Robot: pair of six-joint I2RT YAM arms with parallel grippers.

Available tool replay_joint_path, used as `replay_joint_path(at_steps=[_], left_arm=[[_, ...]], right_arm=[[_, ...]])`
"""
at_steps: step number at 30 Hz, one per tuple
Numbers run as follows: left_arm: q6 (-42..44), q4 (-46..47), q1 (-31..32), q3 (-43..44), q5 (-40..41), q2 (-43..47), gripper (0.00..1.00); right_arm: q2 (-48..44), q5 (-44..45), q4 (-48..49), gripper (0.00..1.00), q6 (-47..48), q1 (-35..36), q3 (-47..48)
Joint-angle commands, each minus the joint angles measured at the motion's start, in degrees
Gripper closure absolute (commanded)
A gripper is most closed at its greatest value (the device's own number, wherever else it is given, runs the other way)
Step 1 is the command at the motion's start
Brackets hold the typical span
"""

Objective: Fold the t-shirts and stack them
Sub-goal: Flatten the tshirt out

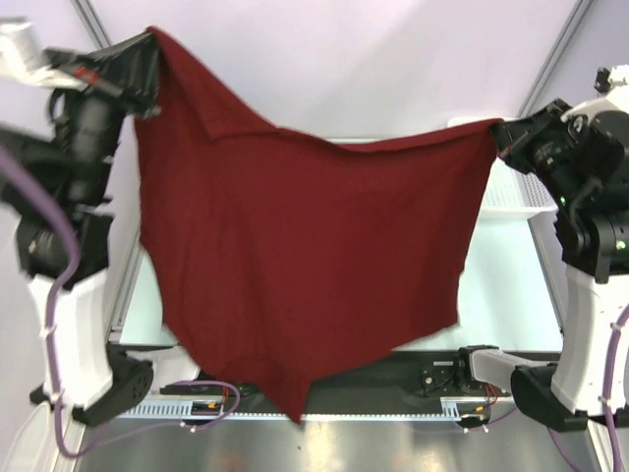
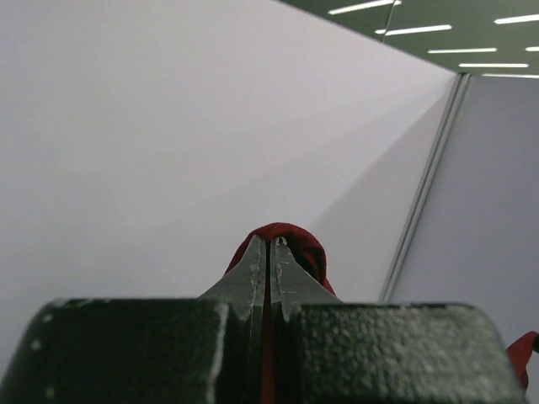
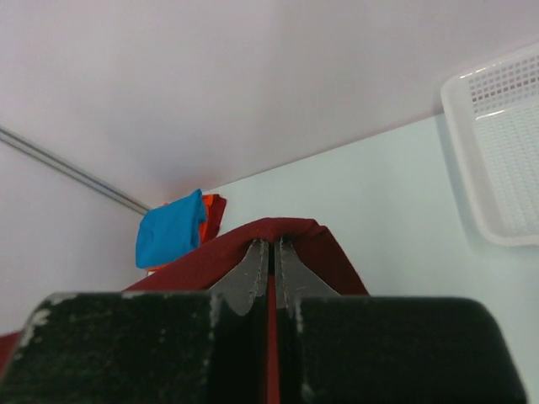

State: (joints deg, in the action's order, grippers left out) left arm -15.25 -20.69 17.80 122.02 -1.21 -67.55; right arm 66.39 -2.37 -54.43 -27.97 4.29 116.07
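Observation:
The dark maroon t-shirt (image 1: 305, 265) hangs spread in the air between my two grippers, high above the table, its lowest corner reaching down to the near edge. My left gripper (image 1: 155, 51) is shut on its upper left corner; the cloth (image 2: 295, 248) bulges past the fingertips in the left wrist view. My right gripper (image 1: 496, 133) is shut on its upper right corner, where the cloth (image 3: 286, 231) drapes over the tips. The bright blue t-shirt (image 3: 168, 229) lies on the orange-red t-shirt (image 3: 212, 210) at the table's far corner, seen only in the right wrist view.
A white plastic mesh basket (image 1: 521, 192) stands at the right of the table, also in the right wrist view (image 3: 497, 151). The pale table surface (image 1: 501, 295) shows to the right of the hanging shirt. White walls enclose the back.

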Motion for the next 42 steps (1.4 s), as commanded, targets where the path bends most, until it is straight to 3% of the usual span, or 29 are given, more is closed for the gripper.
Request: replay_joint_path(at_steps=[1, 9, 25, 36, 42], left_arm=[[3.1, 3.6, -0.3, 6.8, 1.0, -2.2, 1.0], [2.0, 4.6, -0.3, 8.5, -0.7, -0.8, 1.0], [1.3, 8.1, -0.3, 2.8, -0.9, 10.3, 0.99], [2.1, 5.9, -0.3, 2.8, -1.2, 1.5, 1.0], [6.5, 5.6, -0.4, -1.9, 2.8, -7.3, 1.0]], right_arm=[[-0.6, 2.3, 9.4, 1.0, 1.4, 0.0, 2.1], [-5.7, 2.3, 16.5, 1.0, 4.6, 0.0, -1.5], [-12.0, 3.1, 12.5, 1.0, 2.7, -0.8, 2.0], [-6.0, 6.4, 15.5, 1.0, 0.9, -1.4, -2.9], [-1.4, 7.8, 24.9, 1.0, 0.3, -0.5, -17.5]])
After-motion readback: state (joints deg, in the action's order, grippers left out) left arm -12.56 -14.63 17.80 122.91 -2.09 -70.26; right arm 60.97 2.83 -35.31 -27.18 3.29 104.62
